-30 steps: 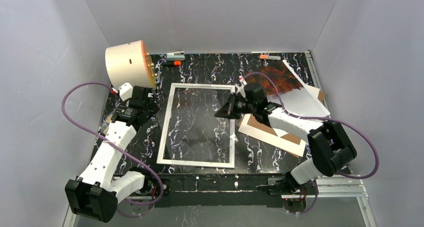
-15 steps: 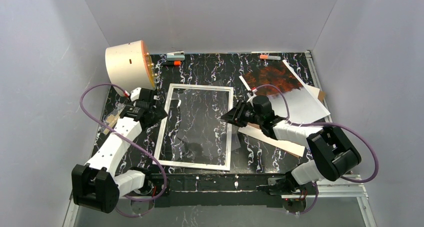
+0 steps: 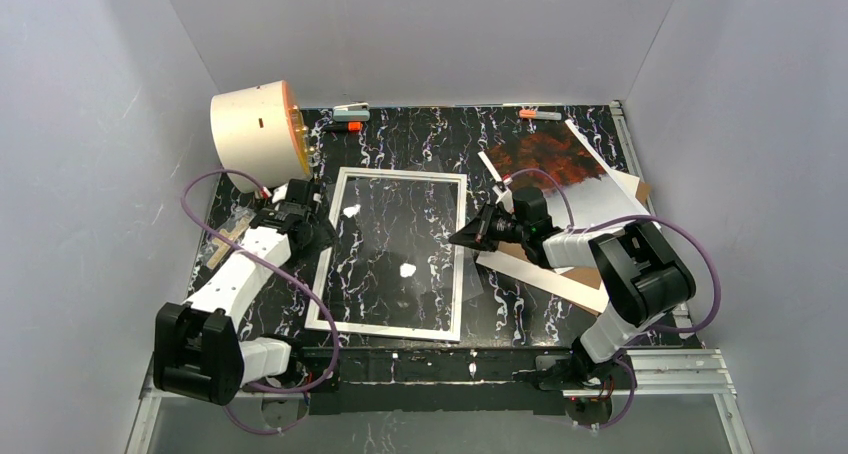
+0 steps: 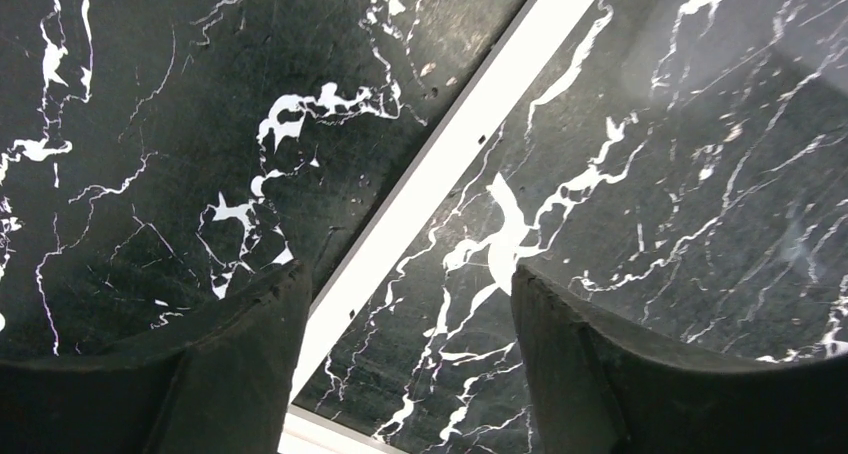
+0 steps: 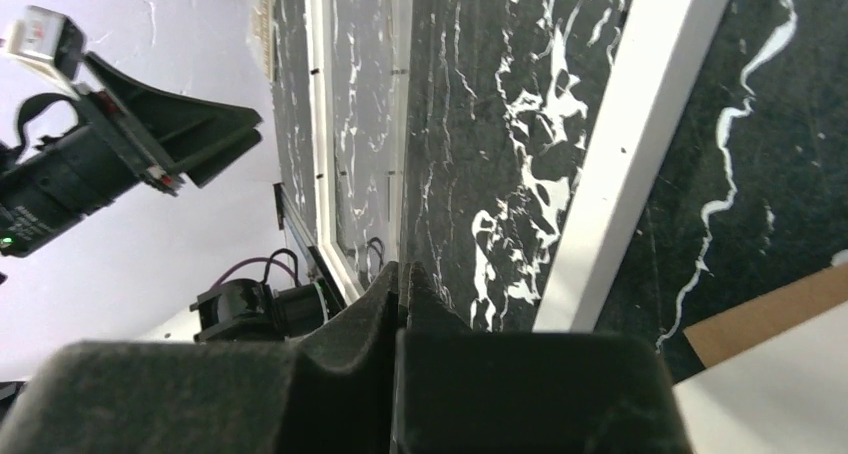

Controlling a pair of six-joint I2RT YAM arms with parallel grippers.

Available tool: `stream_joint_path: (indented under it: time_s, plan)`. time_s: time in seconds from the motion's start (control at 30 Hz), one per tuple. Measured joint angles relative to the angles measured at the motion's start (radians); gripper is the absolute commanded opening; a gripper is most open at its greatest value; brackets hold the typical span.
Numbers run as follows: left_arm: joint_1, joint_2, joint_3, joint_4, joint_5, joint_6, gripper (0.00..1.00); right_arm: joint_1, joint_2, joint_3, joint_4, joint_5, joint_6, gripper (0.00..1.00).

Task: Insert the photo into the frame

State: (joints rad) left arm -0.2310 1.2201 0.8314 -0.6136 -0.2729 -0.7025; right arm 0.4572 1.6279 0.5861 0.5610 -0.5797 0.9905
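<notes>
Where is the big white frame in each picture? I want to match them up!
Top external: the frame lies flat in the middle of the table.
Left wrist: one white edge of the frame runs diagonally from top right to bottom left.
Right wrist: one white edge of the frame slants down the right side.
Shared landmark: the black table with white marble veins shows in all three.

The photo [image 3: 560, 157] lies right of the frame [image 3: 400, 174].

Brings left gripper [image 3: 316, 231] toward 5 o'clock, astride the frame [image 3: 319, 284] rail; draws right gripper [image 3: 455, 240] back toward 4 o'clock; swings frame's near end toward 7 o'clock.
</notes>
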Motion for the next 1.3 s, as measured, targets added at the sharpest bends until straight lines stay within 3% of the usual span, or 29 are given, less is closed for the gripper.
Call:
stream_joint_path:
  time_s: [0.33, 0.73, 0.97, 1.2, 1.3]
  plan:
    - [0.007, 0.056, -0.058, 0.020, 0.043, 0.007, 0.49, -0.005, -0.045, -0.126, 0.173, 0.006, 0.020, 0.01]
    - [0.007, 0.140, -0.107, 0.063, 0.015, 0.007, 0.50, -0.008, -0.189, -0.237, 0.296, 0.083, 0.086, 0.01]
    - [0.007, 0.163, -0.122, 0.097, 0.038, 0.003, 0.33, -0.010, -0.183, -0.238, 0.358, 0.085, 0.140, 0.01]
    - [0.009, 0.136, -0.140, 0.136, 0.149, -0.003, 0.34, -0.010, -0.189, -0.237, 0.378, 0.088, 0.166, 0.01]
    - [0.010, 0.117, -0.150, 0.153, 0.193, -0.012, 0.42, -0.010, -0.217, -0.237, 0.360, 0.094, 0.163, 0.01]
